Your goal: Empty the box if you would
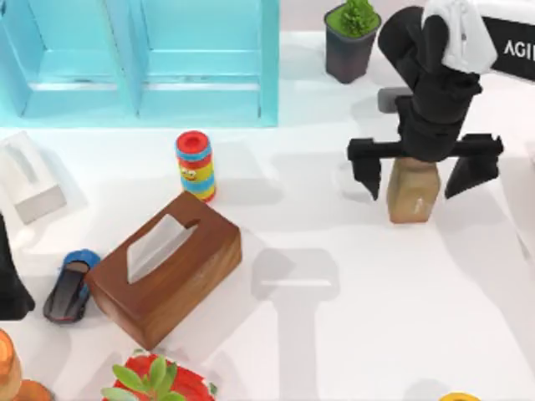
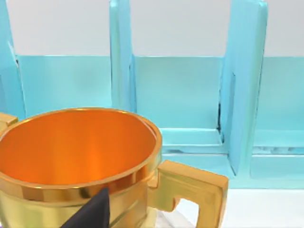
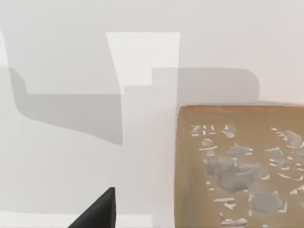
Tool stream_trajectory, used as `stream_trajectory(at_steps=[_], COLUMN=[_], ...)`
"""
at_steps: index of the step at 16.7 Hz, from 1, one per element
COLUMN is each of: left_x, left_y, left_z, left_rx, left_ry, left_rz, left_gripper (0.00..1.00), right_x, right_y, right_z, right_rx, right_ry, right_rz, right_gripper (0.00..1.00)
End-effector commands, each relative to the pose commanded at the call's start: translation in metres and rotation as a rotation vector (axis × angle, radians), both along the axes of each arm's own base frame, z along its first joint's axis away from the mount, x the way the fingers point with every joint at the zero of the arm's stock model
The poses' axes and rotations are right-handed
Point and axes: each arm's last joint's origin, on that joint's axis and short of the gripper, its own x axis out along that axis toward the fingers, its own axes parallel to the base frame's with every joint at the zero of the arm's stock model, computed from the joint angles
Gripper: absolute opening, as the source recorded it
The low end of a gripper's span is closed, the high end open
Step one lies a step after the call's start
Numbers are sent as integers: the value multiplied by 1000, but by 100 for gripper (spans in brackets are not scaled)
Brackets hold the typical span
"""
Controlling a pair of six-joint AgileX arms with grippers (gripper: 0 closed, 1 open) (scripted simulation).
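White bench at two o'clock is carrying the tan box (image 1: pixel 412 193), and your right gripper (image 1: pixel 425 173) is hovering over it, fingers spread wide and holding nothing.

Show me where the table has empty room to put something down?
The big bare stretch lies between the brown wooden tissue box and the tan block under the right pincer. The left side is crowded: blue toy car, white box, striped can and red potted plant.

On the counter: one brown wooden tissue box (image 1: pixel 167 267), one tan carton (image 1: pixel 412 190), two potted plants (image 1: pixel 352 38), one gold mug (image 2: pixel 85 166).
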Motion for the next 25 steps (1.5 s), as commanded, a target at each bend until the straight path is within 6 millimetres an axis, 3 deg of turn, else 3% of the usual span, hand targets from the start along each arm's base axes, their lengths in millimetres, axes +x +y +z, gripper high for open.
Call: stream_trajectory(at_steps=[5,12,18,21,23,25], left_x=[0,0,0,0,0,0], left_y=[0,0,0,0,0,0], left_z=[0,0,0,0,0,0], left_rx=[0,0,0,0,0,0], left_ry=[0,0,0,0,0,0], left_rz=[0,0,0,0,0,0], left_gripper=[100,100,100,100,100,100], right_x=[2,1,1,7,11,12], right_y=[0,0,-1,-30,-72,-128], right_z=[11,76,78,82,88,95], right_rx=[1,0,-1,0,2,4], right_ry=[-2,1,2,4,5,5], right_rz=[0,-1,0,0,-6,-20], right_gripper=[100,100,100,100,100,100])
